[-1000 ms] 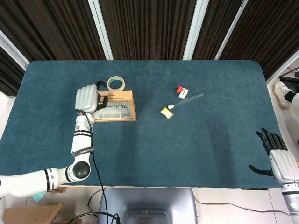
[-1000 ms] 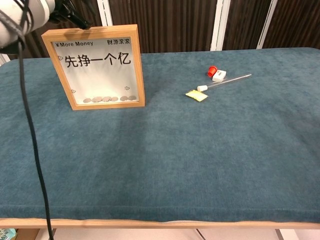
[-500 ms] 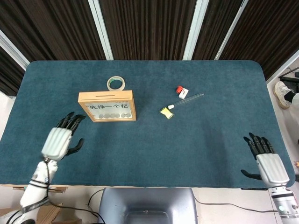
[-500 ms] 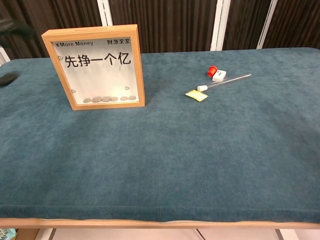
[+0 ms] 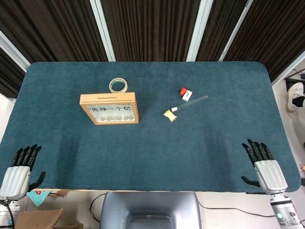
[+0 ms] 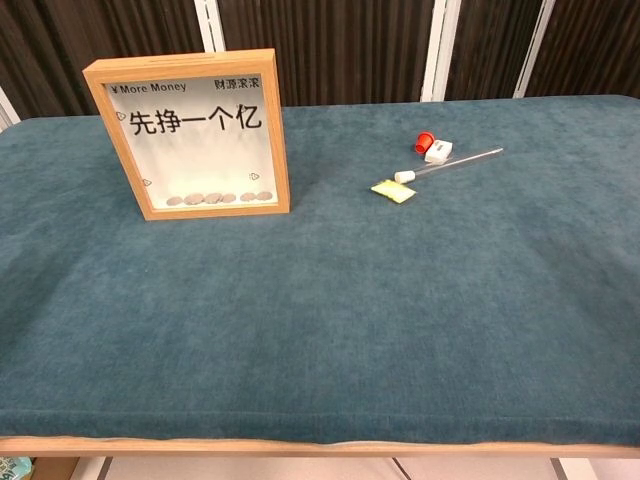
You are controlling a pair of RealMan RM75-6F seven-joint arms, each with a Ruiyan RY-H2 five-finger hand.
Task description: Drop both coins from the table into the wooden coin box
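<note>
- Since the earlier frames the left robot hand [image 5: 16, 174] has left the wooden coin box [image 5: 109, 109] and drawn back to the near left corner of the table [image 5: 152, 157]. The right robot hand [image 5: 267, 169] has moved only a little, along the near edge.
- Both robot hands now hover low at the near edge, far from the box, one at each corner. Their backs face up and their fingers are straight and apart, and they hold nothing. Only the head view shows them; the chest view shows neither.
- The wooden coin box [image 6: 190, 135] stands upright left of the table centre, with its glass front toward the robot. A row of coins [image 6: 220, 198] lies inside at the bottom of the box.
- I see no loose coin on the cloth around the box, so I judge that both coins are already dropped in and the arms are parking.
- To finish this step well, the arms should stay low and wide, away from the box, so that nothing knocks it over.
- To the right of the box lie a small yellow piece [image 5: 169, 114], a thin clear rod [image 5: 193, 101] and a small red and white item [image 5: 185, 92].
- Just behind the box lies a roll of tape [image 5: 118, 85].
</note>
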